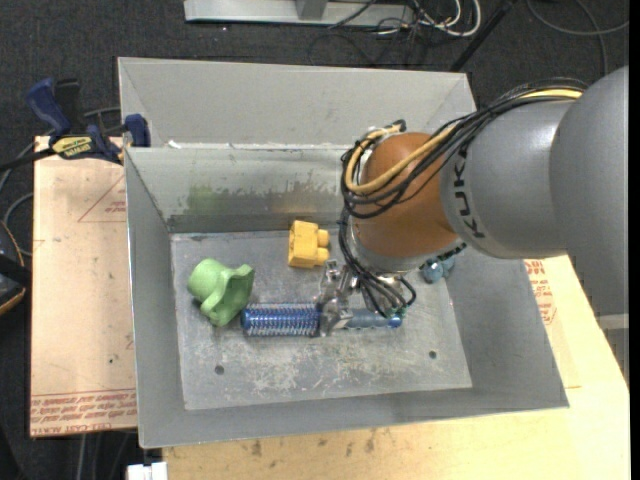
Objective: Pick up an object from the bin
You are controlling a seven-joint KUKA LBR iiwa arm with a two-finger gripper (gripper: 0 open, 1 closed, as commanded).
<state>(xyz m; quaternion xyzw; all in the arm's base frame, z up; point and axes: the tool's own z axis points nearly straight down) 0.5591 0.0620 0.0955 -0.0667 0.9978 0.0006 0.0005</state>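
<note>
My gripper [333, 313] is low over the bin floor near the middle, its metal fingers down at the right end of a blue ribbed coil-like piece [280, 319] that lies flat. A blue strip [378, 320] runs on to the right of the fingers. Whether the fingers clasp the blue piece I cannot make out. A yellow blocky plastic part [307, 244] sits just behind the gripper toward the back wall. A light green cup-shaped thing [221, 289] lies to the left, touching the coil's left end.
The arm with its orange cover and cables hangs over the right half of the bin and hides what lies beneath. A small blue bit [432, 269] peeks out at the cover's right edge. Bare floor spreads along the front.
</note>
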